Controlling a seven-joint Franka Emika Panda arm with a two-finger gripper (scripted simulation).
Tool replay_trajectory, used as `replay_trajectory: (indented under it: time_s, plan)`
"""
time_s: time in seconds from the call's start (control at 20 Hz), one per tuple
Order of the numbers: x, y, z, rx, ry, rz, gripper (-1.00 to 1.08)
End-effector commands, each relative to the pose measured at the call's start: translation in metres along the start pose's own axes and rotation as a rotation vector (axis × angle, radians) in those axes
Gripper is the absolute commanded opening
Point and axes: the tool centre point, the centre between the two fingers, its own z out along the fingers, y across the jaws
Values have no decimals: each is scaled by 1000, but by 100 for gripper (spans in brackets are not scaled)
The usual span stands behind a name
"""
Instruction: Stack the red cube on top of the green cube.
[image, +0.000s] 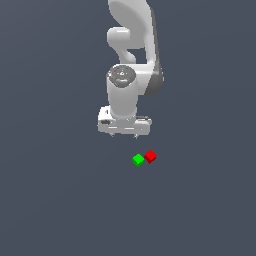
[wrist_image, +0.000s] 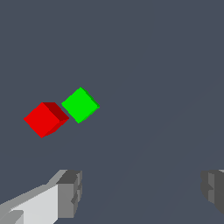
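Dark slate-grey floor (image: 60, 200) fills both views, flat and unmarked. On it the tiny plain bright-red cube (image: 151, 156) sits just beside the tiny plain bright-green cube (image: 138, 160), on the green cube's side toward the exterior view's right; their corners look close to touching, though whether they actually meet I cannot tell. Both rest flat and untouched. The white Panda arm's gripper (image: 124, 136) hangs above the floor, off from the green cube toward the exterior view's left, its grey fingertips (wrist_image: 70, 192) spread wide with nothing between them. The red cube looks rigid, light and smooth-faced, so likely a little slippery; a squeeze across two opposite flat faces, avoiding the green neighbour, seems best.
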Motion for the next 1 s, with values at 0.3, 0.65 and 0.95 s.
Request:
replay_trajectory:
  time_s: [0.3,0.65,0.95]
  plan:
    - [-1,-3,2,1,1,20,100]
    - [-3,-15,9,4,5,95,100]
    - [-4,-32,19,8,11,203,100]
